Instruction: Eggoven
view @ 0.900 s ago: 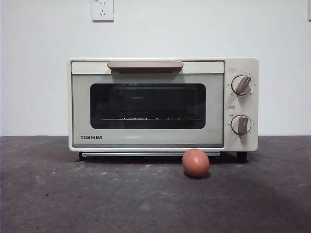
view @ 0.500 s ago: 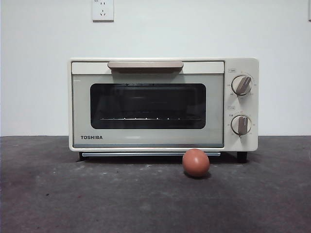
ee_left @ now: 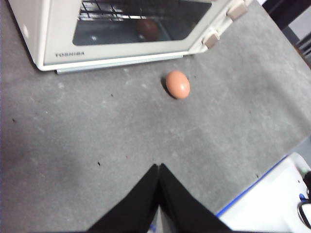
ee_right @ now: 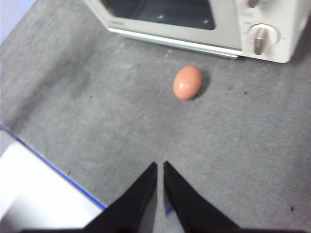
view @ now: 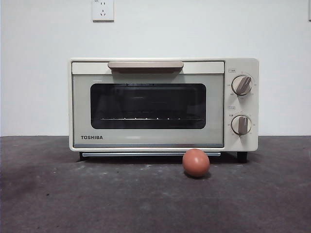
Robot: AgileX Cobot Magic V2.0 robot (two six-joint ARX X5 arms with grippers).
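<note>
A reddish-brown egg [view: 196, 162] lies on the dark grey table just in front of the cream Toshiba toaster oven [view: 146, 138], below the right end of its shut door. The oven has a beige handle [view: 145, 64] and two dials [view: 241, 85]. The egg also shows in the left wrist view [ee_left: 178, 84] and in the right wrist view [ee_right: 187, 82]. My left gripper [ee_left: 159, 167] is shut and empty, well back from the egg near the table's front edge. My right gripper [ee_right: 160, 165] is shut and empty, likewise back from the egg.
A white surface with a blue edge lies past the table's front edge [ee_left: 272, 194], also in the right wrist view [ee_right: 34, 189]. A wall socket [view: 102, 9] sits on the white wall behind the oven.
</note>
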